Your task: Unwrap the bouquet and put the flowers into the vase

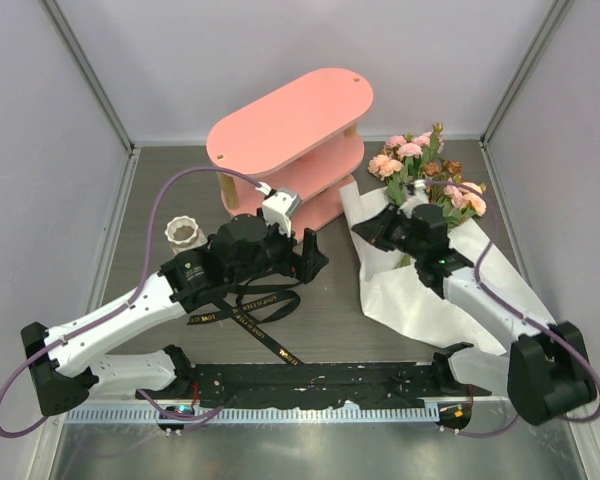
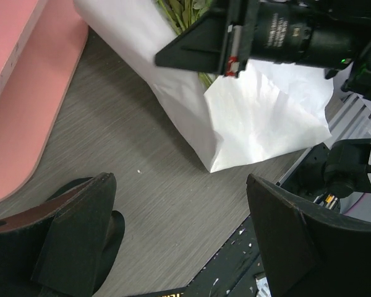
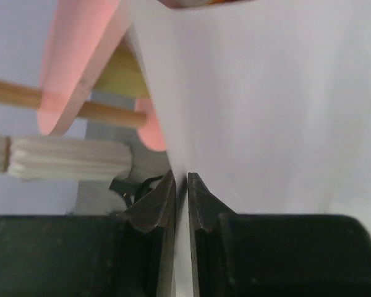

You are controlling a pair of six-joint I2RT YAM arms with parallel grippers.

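Ribbon (image 1: 265, 312) lay loose on the table (image 1: 342, 305). We noted right gripper (image 3: 180, 192) pinched on the white paper (image 3: 266, 111), left gripper (image 2: 179, 235) apart. Flowers (image 1: 425, 165) lay on that paper; vase (image 1: 186, 234), far left, unfilled.

Pink and peach flowers (image 1: 420, 165) on open white paper (image 1: 405, 295) at right; ribbed white vase (image 1: 185, 234) upright at left

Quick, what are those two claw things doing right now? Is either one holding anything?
Left end effector: open, holding nothing.
Right end effector: closed, pinching the edge of the bouquet's white paper wrapping.
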